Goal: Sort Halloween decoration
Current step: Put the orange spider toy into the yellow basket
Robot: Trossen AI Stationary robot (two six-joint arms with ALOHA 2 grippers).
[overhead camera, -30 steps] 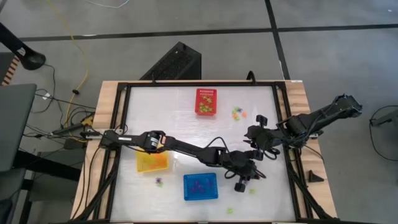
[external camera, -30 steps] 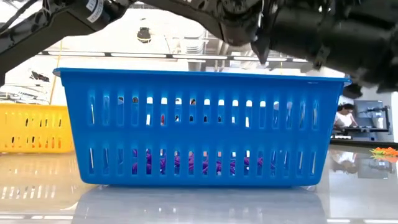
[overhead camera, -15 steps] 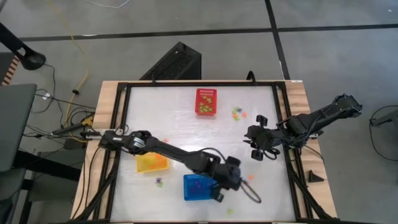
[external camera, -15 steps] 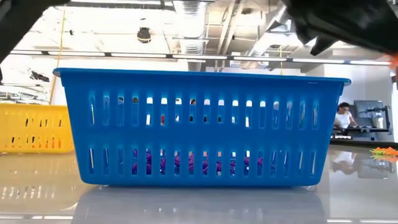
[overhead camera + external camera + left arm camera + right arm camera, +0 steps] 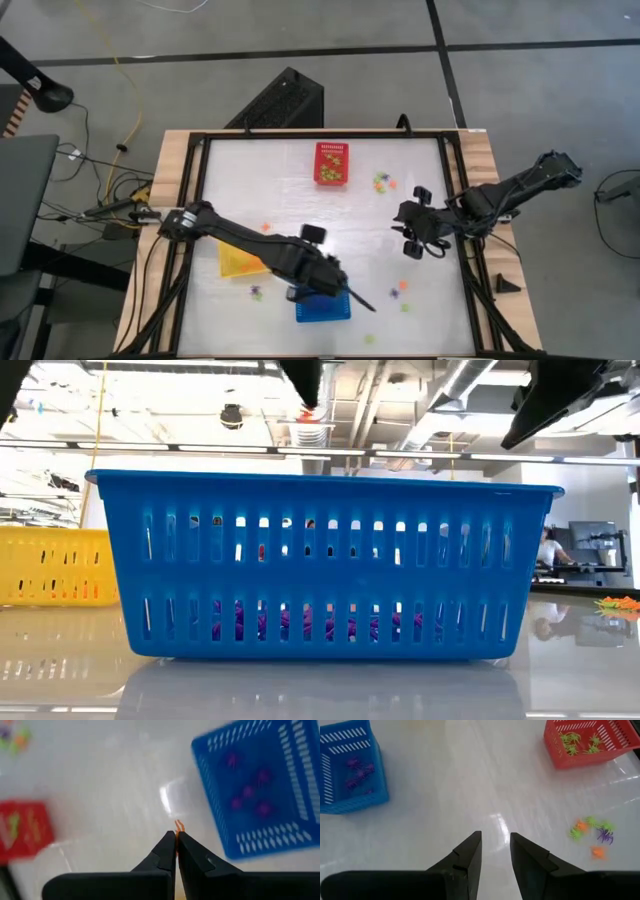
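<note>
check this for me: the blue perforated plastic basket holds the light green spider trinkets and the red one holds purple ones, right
Swapped. The right wrist view shows purple spider trinkets in the blue perforated plastic basket, and light green spider trinkets in the red perforated plastic basket.

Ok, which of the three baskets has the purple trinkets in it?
The blue basket, at the front of the table: purple spider trinkets lie on its floor. The red basket holds light green ones; the yellow basket sits partly under the left arm.

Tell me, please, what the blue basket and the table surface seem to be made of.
The blue basket looks like moulded plastic: uniform colour, thin walls, regular rows of slots, slight sheen. The table surface looks like a glossy white board, perhaps laminate or acrylic, since it mirrors the basket and ceiling lights.
</note>
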